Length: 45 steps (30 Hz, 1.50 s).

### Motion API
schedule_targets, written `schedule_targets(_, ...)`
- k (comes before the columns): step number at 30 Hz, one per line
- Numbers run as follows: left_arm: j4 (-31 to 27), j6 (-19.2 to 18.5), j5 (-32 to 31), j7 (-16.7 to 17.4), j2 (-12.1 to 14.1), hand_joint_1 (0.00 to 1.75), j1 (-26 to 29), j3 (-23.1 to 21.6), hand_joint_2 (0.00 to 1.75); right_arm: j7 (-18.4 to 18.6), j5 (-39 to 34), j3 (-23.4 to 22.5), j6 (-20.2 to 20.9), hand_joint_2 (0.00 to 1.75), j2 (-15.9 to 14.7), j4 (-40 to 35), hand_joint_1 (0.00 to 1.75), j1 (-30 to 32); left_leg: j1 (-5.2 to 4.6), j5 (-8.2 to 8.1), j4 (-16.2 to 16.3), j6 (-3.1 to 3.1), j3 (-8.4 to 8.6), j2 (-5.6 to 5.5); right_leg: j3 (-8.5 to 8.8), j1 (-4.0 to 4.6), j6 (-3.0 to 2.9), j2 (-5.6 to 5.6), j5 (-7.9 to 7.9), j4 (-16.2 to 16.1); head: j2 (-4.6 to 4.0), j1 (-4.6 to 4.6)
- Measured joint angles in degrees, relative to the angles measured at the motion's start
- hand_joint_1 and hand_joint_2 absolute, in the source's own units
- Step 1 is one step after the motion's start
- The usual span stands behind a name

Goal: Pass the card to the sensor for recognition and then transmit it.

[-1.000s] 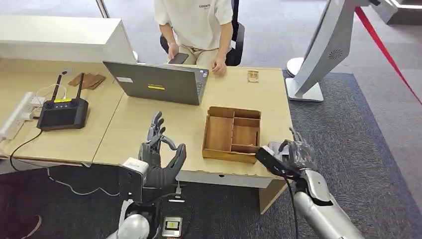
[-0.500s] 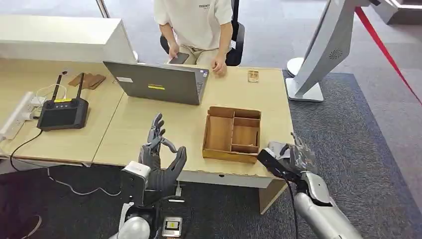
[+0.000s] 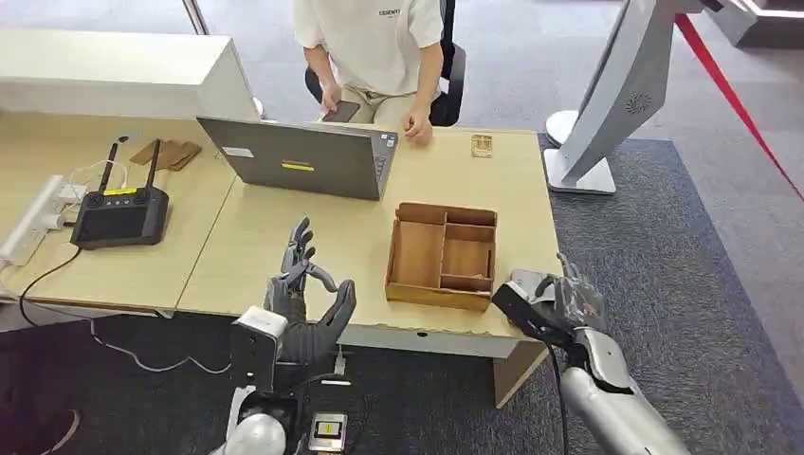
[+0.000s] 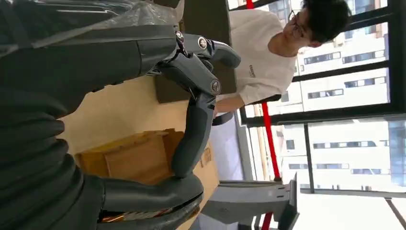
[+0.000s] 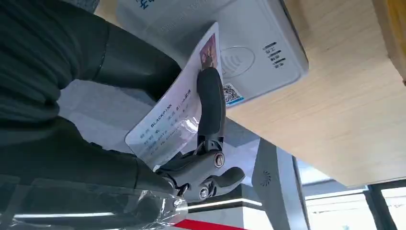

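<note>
My right hand (image 3: 555,303) hovers at the table's front right corner and pinches a white printed card (image 5: 177,110) between thumb and a finger (image 5: 210,103). In the right wrist view the card's far end lies over a white card sensor (image 5: 258,48) that sits on the wooden tabletop; I cannot tell whether they touch. My left hand (image 3: 305,296) is raised at the table's front edge, left of the wooden tray, fingers apart and holding nothing (image 4: 191,81).
A wooden compartment tray (image 3: 442,254) stands just left of my right hand. Behind it are a grey laptop (image 3: 303,156) and a seated person (image 3: 374,47). A black controller (image 3: 121,213) lies at the left, and a white stand (image 3: 616,85) rises off the table's right end.
My right hand with the card has drifted slightly down and to the right at the table corner. The left hand has barely moved.
</note>
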Motion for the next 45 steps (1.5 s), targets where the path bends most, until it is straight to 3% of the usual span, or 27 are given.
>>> schedule_targets(24,0.5,0.0,2.6,-0.3,0.0,0.0,-2.0,-1.0,1.75,0.6,-0.9,-1.3,-0.5,1.75,-1.6,-3.8,1.75,2.1,-0.01,0.01,0.0,0.01,-0.01,0.01,-0.01,0.0,0.03,0.01,0.04,0.0,0.0,0.0)
schedule_targets(36,1.7,0.0,2.4,-1.4,-0.2,0.0,-2.2,-1.5,1.75,3.8,0.7,-2.8,0.7,1.75,-3.7,-16.2,1.75,-4.8,-0.01,0.04,0.0,-0.01,0.0,0.06,-0.03,-0.01,0.02,0.03,0.06,0.0,0.0,-0.02)
schedule_targets(45,2.1,0.0,2.1,-1.5,-0.4,0.0,-2.1,-1.5,1.75,4.3,1.1,-3.0,1.0,1.75,-4.2,-22.5,1.75,-8.0,-0.02,0.04,0.0,-0.01,-0.04,0.04,-0.04,-0.01,0.03,0.03,0.06,0.0,0.0,-0.02)
